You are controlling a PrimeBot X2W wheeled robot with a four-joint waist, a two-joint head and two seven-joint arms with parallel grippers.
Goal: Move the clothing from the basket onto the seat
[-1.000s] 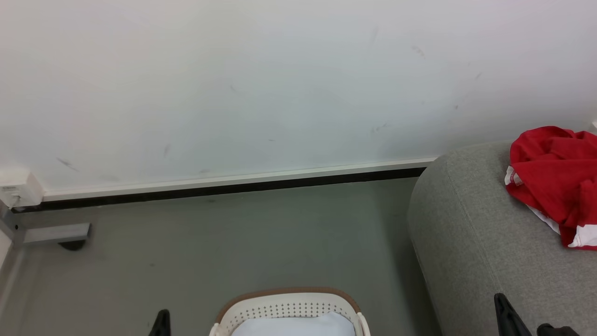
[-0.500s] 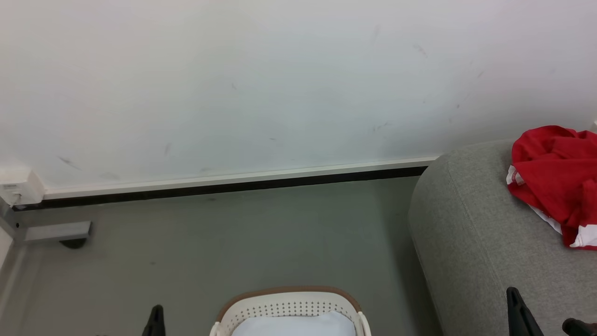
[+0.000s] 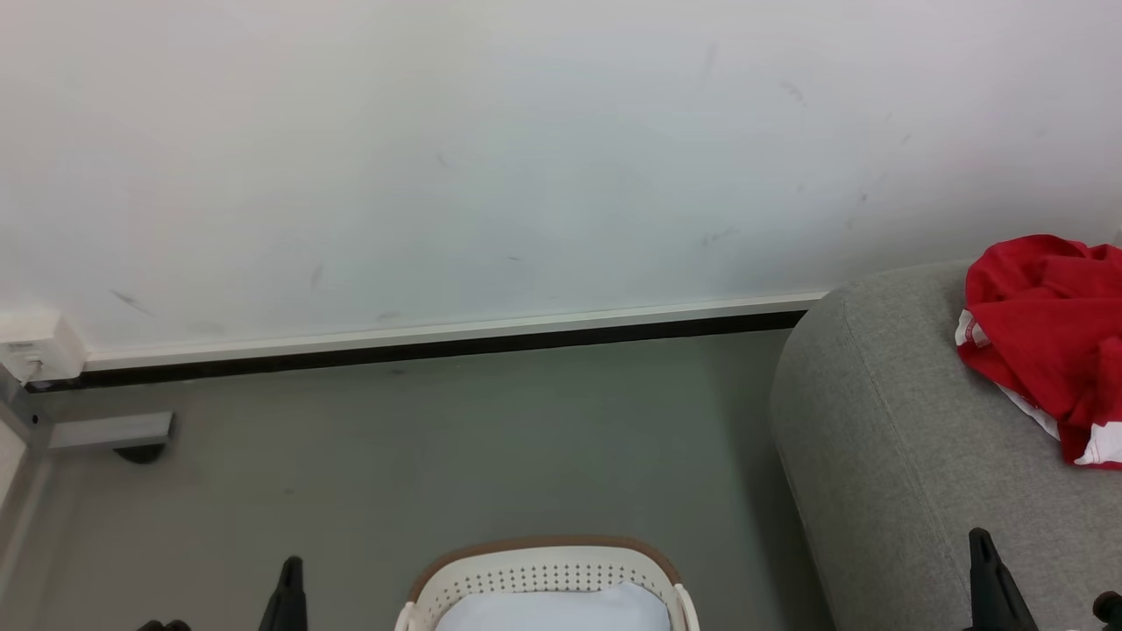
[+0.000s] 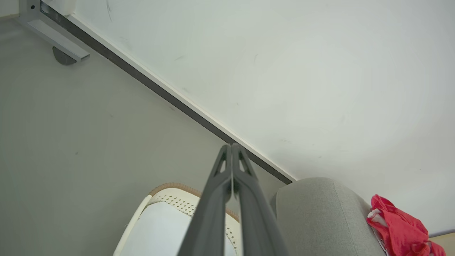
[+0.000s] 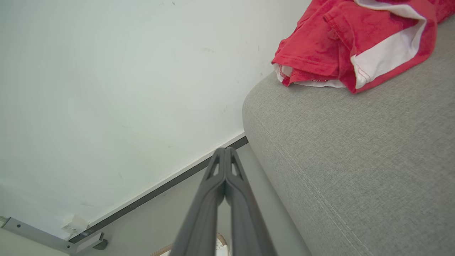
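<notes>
Red clothing (image 3: 1047,333) with white trim lies crumpled on the grey seat (image 3: 912,456) at the right; it also shows in the right wrist view (image 5: 355,42) and the left wrist view (image 4: 401,231). The white perforated basket (image 3: 543,578) with its brown rim stands on the floor at the bottom centre, with only pale white cloth showing inside. My left gripper (image 3: 289,578) pokes up left of the basket, shut and empty (image 4: 231,147). My right gripper (image 3: 982,552) rises over the seat's front, shut and empty (image 5: 225,151).
A white wall with a dark baseboard (image 3: 421,350) runs behind the grey floor (image 3: 438,456). A grey metal bracket with a foot (image 3: 110,434) and a white box (image 3: 39,350) sit at the far left by the wall.
The right gripper has shifted to the right and slightly up in the head view. The left gripper has edged left and up a little. The clothing and basket stay in place.
</notes>
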